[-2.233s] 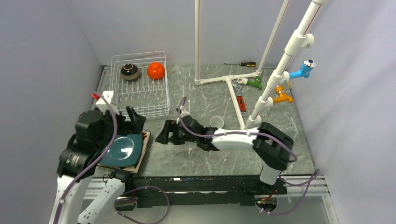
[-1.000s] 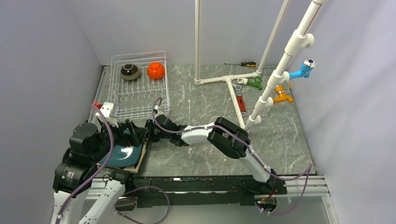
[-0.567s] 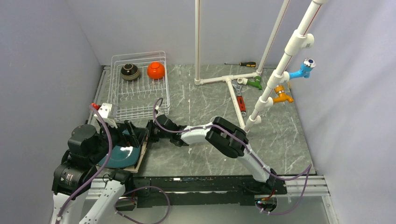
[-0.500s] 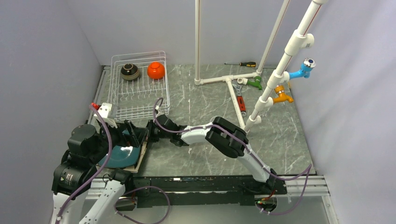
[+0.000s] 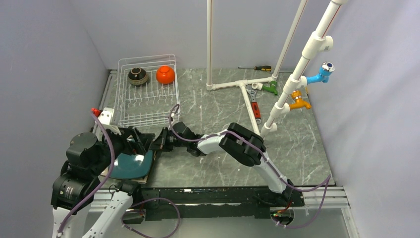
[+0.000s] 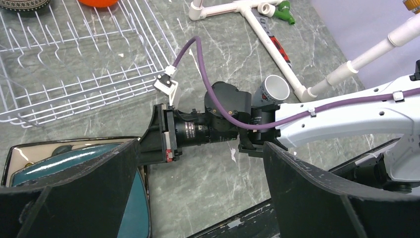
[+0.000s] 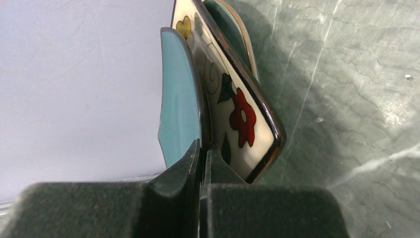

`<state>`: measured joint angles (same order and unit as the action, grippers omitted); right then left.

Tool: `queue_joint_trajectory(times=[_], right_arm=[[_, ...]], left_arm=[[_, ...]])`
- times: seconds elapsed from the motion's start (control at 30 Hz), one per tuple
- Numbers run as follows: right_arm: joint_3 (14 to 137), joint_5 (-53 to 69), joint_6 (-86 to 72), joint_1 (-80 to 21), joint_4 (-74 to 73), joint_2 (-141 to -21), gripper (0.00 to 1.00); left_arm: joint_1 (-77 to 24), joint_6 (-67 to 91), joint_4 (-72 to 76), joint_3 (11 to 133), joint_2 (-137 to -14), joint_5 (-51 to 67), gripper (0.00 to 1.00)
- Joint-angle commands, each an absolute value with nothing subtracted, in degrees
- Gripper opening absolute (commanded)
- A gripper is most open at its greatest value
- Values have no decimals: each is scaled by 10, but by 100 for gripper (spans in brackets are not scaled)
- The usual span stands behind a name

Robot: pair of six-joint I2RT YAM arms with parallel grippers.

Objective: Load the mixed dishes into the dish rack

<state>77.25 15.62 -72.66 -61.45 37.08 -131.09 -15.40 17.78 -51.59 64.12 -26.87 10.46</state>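
easy to lose the dark teal rounded-square ceramic plate from here: caught only by a thin piece of its rim, so likely to turn between the pads, slip out and drop back on the stack once lifted. possible also to drag along the cream square plate with red flowers, lying right against the teal one just beside the fingertips, or to shift the pale green round plate behind both. danger of a knock as well, with the left gripper hanging close in front of the right gripper and the way to the white wire dish rack passing near it. rack close by, its near edge just beyond the right gripper, with a dark brown round bowl and an orange round bowl already at its far end. right gripper: pressed almost fully together, apparently pinching the near rim of the teal plate, only a thin dark line left between the pads. left gripper: spread wide, holding nothing, facing the right wrist over the stack; contact with the plates impossible to tell.
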Motion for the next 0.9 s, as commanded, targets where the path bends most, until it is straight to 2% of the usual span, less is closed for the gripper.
queue_joint_trajectory(times=[0.0,0.3,0.53,0.87], right_arm=[[749,188,-772,-605,512,-1248,0],[655,213,-799,-580,628,-1209,0],[603,195,-789,-574,621,-1183,0],[662,160,-712,-586,447,-1184,0]], left_arm=[[-156,188,-495,652,-280,107,99],[-155,200,-480,621,-285,123,99],[-155,209,-468,610,-291,137,99],[-156,203,-467,614,-294,132,99]])
